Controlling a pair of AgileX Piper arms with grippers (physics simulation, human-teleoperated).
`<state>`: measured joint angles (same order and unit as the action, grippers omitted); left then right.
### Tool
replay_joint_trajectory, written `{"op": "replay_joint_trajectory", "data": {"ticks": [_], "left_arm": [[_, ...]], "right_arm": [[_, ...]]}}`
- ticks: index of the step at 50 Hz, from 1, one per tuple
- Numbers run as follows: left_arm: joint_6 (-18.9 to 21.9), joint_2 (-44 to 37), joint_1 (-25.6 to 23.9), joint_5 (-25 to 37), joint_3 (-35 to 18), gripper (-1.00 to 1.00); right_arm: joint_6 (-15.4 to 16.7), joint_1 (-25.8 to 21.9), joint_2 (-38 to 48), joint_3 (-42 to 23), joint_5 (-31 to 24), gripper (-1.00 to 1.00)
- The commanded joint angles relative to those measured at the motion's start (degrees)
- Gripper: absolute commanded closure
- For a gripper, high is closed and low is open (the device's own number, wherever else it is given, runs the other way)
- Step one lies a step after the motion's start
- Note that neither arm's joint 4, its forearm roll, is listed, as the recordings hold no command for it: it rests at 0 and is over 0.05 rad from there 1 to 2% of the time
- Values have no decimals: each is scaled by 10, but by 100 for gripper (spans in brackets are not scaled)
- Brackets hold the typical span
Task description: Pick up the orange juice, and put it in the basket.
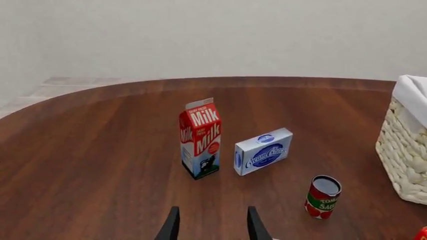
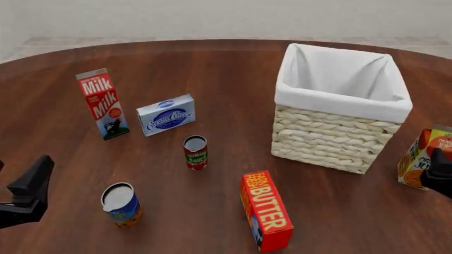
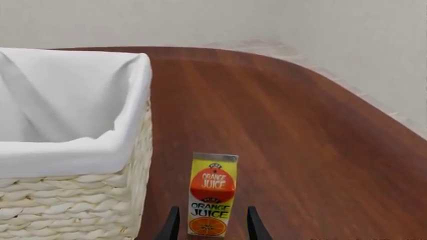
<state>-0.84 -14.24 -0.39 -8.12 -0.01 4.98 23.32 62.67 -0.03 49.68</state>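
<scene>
- The orange juice [image 2: 426, 159] is seen standing upright on the table [image 2: 211, 69] at about 4 o'clock of the front view, just beside the basket [image 2: 339, 100], on the basket's 4 o'clock side and outside it.
- In the right wrist view, the carton [image 3: 213, 201] is framed between the two dark fingers [image 3: 172, 225] of the right gripper [image 3: 212, 227]; the jaws are spread somewhat wider than the carton, and contact with its sides cannot be confirmed.
- In the front view, the right gripper [image 2: 439, 174] is found at the frame's edge, partly covering the near side of the carton.
- The basket's white cloth liner [image 3: 73, 115] is seen folded over the rim, with woven wicker below.
- The left gripper [image 1: 212, 227] is held apart, nothing between its fingers; in the front view it [image 2: 28, 193] is placed near 8 o'clock, well apart from the juice.
- A milk carton [image 2: 102, 104] is set upright near 10 o'clock, with a cream cheese box [image 2: 166, 114] just beside it.
- A tomato sauce can [image 2: 196, 152] is placed near the centre, a blue-labelled can [image 2: 120, 204] near 7 o'clock, and a butter box [image 2: 266, 218] near 6 o'clock.
</scene>
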Motion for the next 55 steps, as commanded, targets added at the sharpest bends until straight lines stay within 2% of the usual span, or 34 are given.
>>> {"op": "replay_joint_trajectory", "data": {"ticks": [1,11,24,29,40,46,48,55], "left_arm": [[2,-4,0,-3,0,-100],[4,-2,-2,0,0,-100],[7,-11,-3,-5,0,-100],[8,-13,-3,-7,0,-100],[10,-16,-4,-6,0,-100],[10,-21,-5,-11,0,-100],[12,-25,-5,-14,0,-100],[12,-31,-7,-18,0,-100]], "right_arm": [[1,6,77,0,67,-100],[8,11,133,-4,116,-100],[-6,6,236,-10,190,-100],[-9,-1,226,-22,165,-100],[-3,-3,236,-40,157,-100],[1,0,251,-49,164,-100],[22,1,257,-47,174,-100],[17,7,272,-53,180,-100]]}}
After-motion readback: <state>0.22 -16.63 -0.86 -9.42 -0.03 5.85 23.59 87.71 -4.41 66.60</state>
